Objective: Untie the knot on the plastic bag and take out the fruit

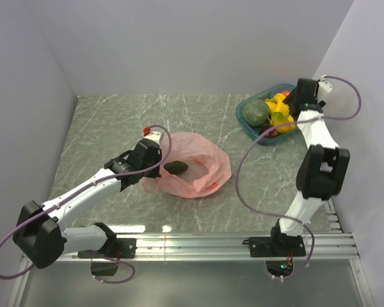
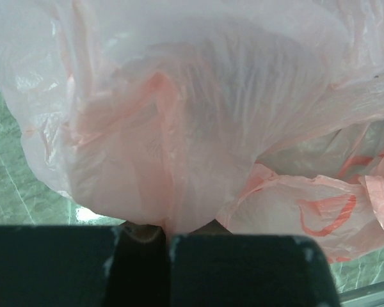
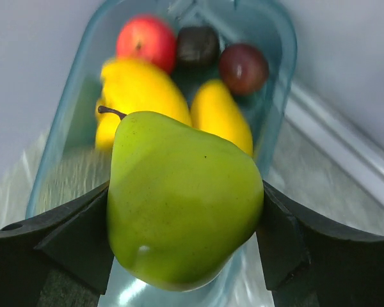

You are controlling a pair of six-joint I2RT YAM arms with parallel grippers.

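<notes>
Left side first. Your left gripper [image 2: 144,235] has its fingers [image 2: 51,268] drawn close together, pinched on a fold of the pink bag [image 2: 198,128]. The plastic runs straight down into the narrow gap between them. You can't tell whether that bunched fold is the knot. In the wrist view the bag fills almost everything ahead of the fingers, crinkled and see-through, with the green marbled table [image 1: 109,121] showing at the edges.

From the top view, the bag lies slumped on the table just right of your left hand, touching it. The bag's mouth looks open on the side facing up. A dark green fruit [image 1: 176,167] sits inside it, just past your left fingertips.

Further right, well apart from the bag, your right gripper [image 3: 185,220] is clamped on a green pear [image 3: 179,192]. One finger [image 3: 77,236] presses on each side, and the stem points up and away from the hand. The pear is held above the near end of the teal tray [image 3: 287,57].

In the tray beyond your right fingers:
- two yellow fruits [image 3: 141,89] lie closest
- a red apple [image 3: 146,39] sits at the far end
- a dark fruit [image 3: 197,45] sits beside the apple
- a dark red plum [image 3: 243,67] sits beside that
- a dull green melon [image 1: 256,112] sits at the tray's left end, left of your right hand, seen in the top view
</notes>
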